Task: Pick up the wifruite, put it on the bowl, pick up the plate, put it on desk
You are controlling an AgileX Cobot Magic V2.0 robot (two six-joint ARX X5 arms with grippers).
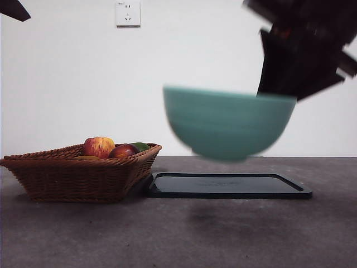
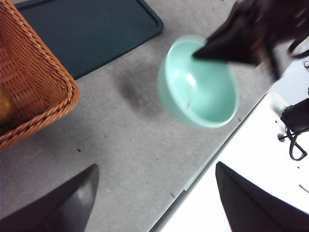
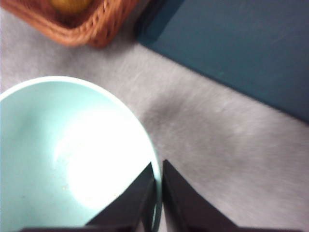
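One bowl (image 1: pixel 227 124) is carried clear of the desk (image 1: pixel 178 234).
Its rim is pinched between the pressed-together jaws of the right hand (image 3: pixel 158 193), so it hangs beneath, apparently empty; the left hand (image 2: pixel 157 203) is held spread, idle nearby.

Bowl (image 1: pixel 226 124) teal-green outside, paler mint inside, faint ridges. Right gripper (image 3: pixel 158 193) black, pinching bowl rim. Basket (image 1: pixel 78 176) brown woven wicker. Tray (image 1: pixel 228 185) dark teal. Desk (image 1: pixel 178 234) mottled dark grey.
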